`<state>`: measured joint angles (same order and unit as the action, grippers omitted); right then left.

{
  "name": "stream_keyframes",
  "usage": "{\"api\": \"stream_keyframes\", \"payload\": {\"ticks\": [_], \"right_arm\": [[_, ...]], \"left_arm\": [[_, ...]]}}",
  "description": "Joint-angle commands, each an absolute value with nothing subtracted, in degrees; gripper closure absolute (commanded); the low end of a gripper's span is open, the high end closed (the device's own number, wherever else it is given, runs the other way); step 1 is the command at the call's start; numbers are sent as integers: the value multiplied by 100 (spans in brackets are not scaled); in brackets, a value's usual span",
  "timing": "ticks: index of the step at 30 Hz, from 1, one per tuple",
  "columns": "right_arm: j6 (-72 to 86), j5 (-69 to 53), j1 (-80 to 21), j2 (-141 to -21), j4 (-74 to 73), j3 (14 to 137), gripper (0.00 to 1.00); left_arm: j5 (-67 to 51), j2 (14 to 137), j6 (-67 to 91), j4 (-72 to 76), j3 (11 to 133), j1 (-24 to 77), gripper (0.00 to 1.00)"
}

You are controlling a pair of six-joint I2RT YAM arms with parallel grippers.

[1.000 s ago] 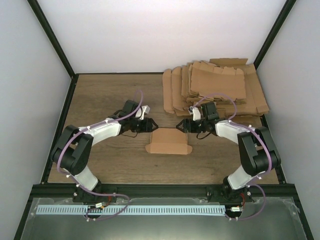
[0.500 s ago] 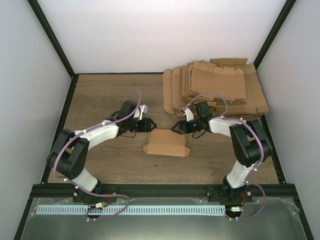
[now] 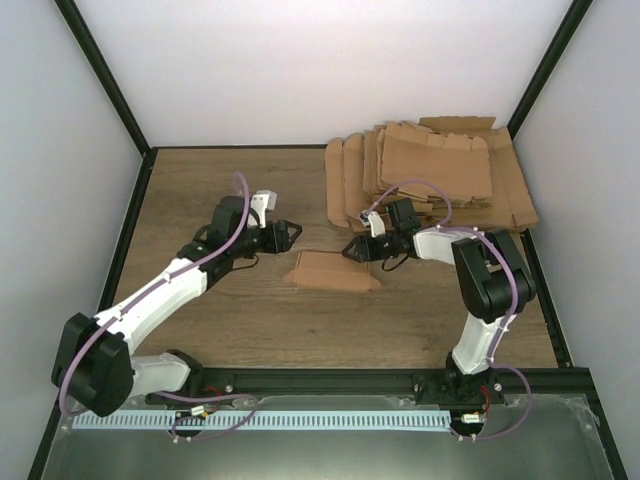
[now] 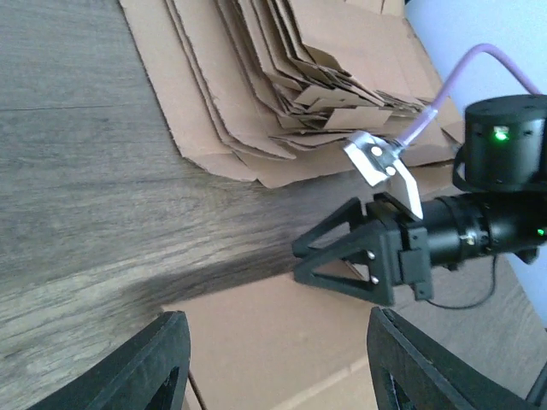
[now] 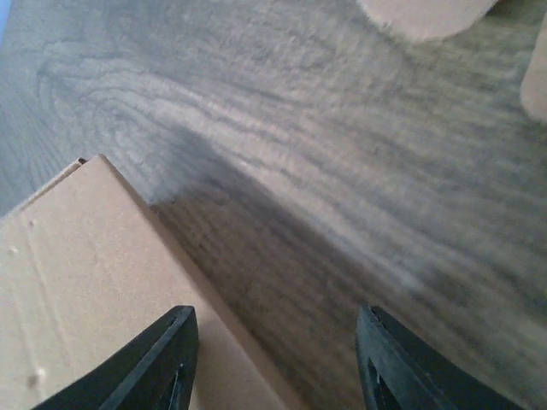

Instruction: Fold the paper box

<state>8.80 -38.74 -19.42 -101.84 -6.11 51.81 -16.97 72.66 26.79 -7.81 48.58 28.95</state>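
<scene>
The paper box lies low on the table between the two arms. To fold it well, each pincer should take a flap by its edge and bend it slowly along the crease. The left pincer is spread wide and holds nothing. The right pincer is spread too, at the box's far corner. The right arm reaches low and the left is held higher, facing each other.

The left arm stretches high and far forward, and the left gripper points right with its jaws parted. Facing it, near but apart, the right gripper points left with fingers spread in a V. The right arm is bent sharply at the elbow.
</scene>
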Motion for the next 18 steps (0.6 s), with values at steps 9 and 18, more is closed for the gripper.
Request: {"api": "stream_keyframes", "payload": {"ticks": [9,18], "right_arm": [[1129,-3830,-1761,-11115,-288,5723,53],[1120,-3996,-1751,-11065,-279,5721,52]], "left_arm": [[-2761,6844,3266,-228,4210,3436,41],[-2257,6333,2813,-832,4258,3768,41]]}}
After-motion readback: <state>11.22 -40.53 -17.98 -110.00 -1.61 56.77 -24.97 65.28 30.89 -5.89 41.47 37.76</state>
